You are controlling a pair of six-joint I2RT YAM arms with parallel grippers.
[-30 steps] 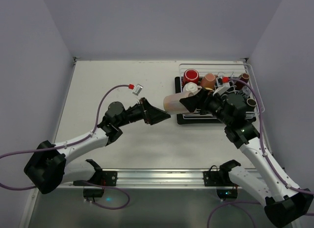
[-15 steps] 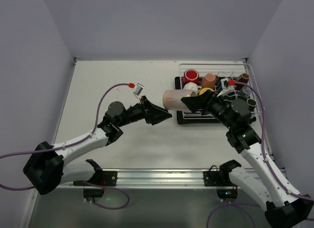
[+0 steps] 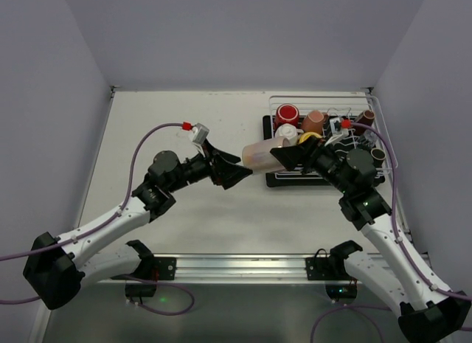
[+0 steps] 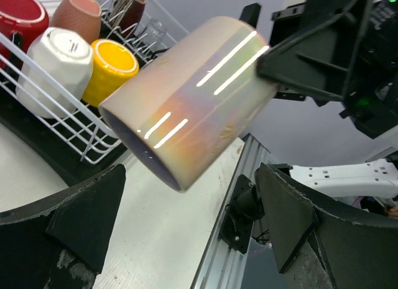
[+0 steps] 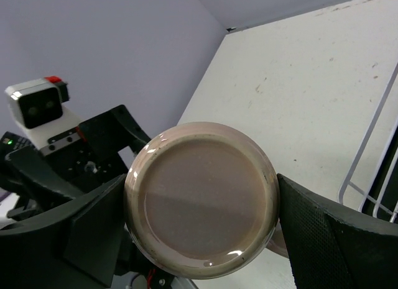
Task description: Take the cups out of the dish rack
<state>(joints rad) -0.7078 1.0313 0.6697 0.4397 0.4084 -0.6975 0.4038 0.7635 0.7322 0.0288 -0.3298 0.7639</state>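
Left wrist view: glazed cup (image 4: 186, 109) hangs sideways beside the dish rack (image 4: 57, 128), clamped near its base by the right gripper (image 3: 285, 156); left gripper (image 4: 186, 230) gapes empty at its mouth. Likely slick, breakable: grip the sidewall.

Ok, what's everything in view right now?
Held cup: one, pinkish-cream, on its side in the air left of the rack.
Red cup: one, rack's far-left corner.
White cup: one, just nearer than the red cup.
Yellow cup: one, right of the white cup.
Pinkish-brown cup: one, right of the red cup.
Dark brown cup: one, rack's far right.
Cream cup: one, dark inside, rack's right side.
Rack: one, white wire, table's far right.
Tray: one, black, under the rack.
Table: one, off-white.
Right gripper: shut on the held cup's base end.
Left gripper: open, at the held cup's mouth.
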